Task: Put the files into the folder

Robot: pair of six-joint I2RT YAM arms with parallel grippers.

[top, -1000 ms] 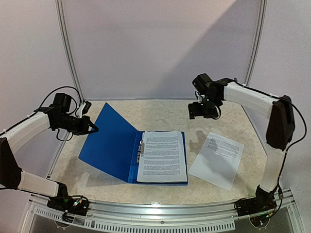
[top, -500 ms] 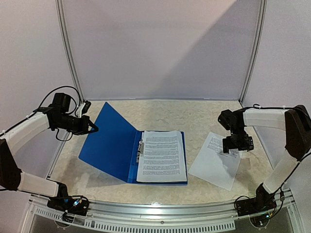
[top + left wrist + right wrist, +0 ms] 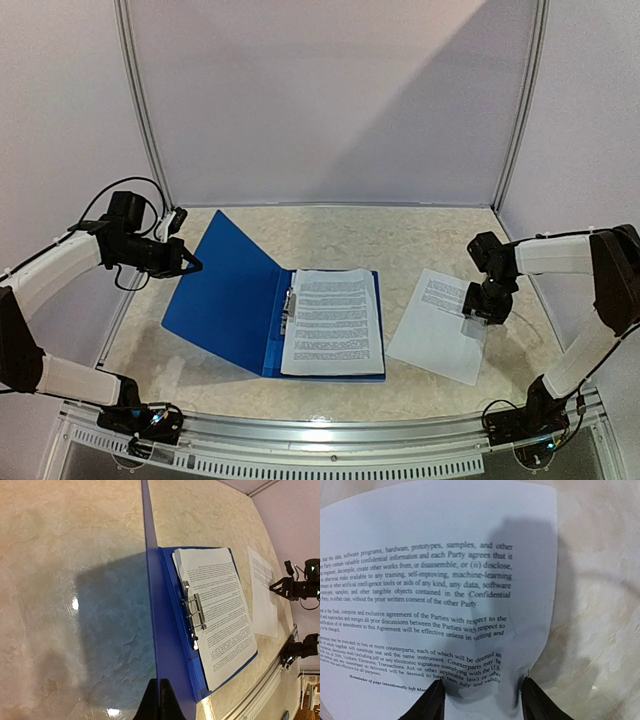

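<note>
**Left pincer (image 3: 190,265) grips the folder (image 3: 225,300); right pincer (image 3: 478,318) is down at the loose sheet (image 3: 435,325).**
We note the left pincer clenched on the edge of the folder's raised half, which runs straight out from its fingertips. The stack of sheets (image 3: 333,322) lies ahead and to its right, on the flat half by the metal clip (image 3: 192,615). The right pincer's jaws are part open and closing, with its fingers (image 3: 427,700) either side of the loose sheet's curled right edge. That sheet lies on the table (image 3: 330,235), apart from the folder.

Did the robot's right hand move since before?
Yes. The right gripper swung rightward and nearer in the top view, away from the folder, and came down at the loose sheet, at its right edge.
</note>
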